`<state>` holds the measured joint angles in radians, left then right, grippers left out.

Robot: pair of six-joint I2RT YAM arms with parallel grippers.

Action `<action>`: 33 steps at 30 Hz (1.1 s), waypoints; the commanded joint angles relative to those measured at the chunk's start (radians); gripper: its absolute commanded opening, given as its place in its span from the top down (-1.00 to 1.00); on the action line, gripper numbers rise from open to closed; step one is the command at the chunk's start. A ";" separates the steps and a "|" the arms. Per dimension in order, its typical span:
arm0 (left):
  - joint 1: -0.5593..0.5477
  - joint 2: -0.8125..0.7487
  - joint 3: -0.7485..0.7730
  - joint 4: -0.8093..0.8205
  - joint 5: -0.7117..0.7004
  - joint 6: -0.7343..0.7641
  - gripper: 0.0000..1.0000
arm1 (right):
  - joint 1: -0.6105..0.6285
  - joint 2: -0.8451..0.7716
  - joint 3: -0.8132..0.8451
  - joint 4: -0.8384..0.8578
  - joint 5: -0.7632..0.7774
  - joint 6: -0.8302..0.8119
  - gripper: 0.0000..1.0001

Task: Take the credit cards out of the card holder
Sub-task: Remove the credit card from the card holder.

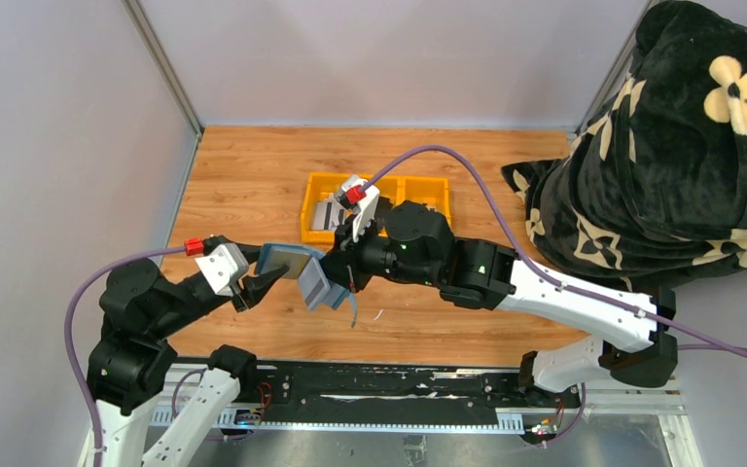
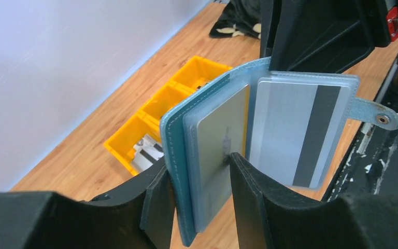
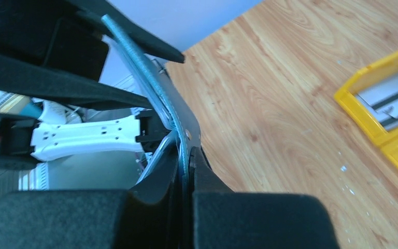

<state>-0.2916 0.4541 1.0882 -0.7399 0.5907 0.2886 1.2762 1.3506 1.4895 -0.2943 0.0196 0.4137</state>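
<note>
Left gripper (image 2: 197, 171) jaws straddle one flap of the open card holder (image 2: 175, 129), can't tell if it's pinching. Right gripper (image 3: 186, 155) is clamped on the other side, up off the table (image 1: 253, 165), credit cards (image 2: 295, 129) inside.

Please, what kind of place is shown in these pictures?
Probably a robot test cell in a laboratory, not a home. The left arm and right arm are mounted at the near edge of a wooden table, plain grey panels wall it in, and purple cables hang loose.
</note>
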 commanded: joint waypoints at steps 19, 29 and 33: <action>-0.004 0.098 0.202 -0.130 0.357 -0.106 1.00 | -0.002 -0.225 -0.219 0.305 -0.344 -0.195 0.38; -0.004 0.100 0.203 -0.102 0.282 -0.175 1.00 | -0.153 -0.327 -0.120 -0.005 -0.175 -0.210 -0.42; -0.004 0.102 0.196 -0.102 0.320 -0.190 1.00 | -0.169 -0.328 -0.120 0.071 -0.243 -0.167 -0.50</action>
<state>-0.2916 0.5499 1.2762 -0.8696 0.8825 0.1326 1.1221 1.0294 1.3357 -0.2409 -0.2008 0.2039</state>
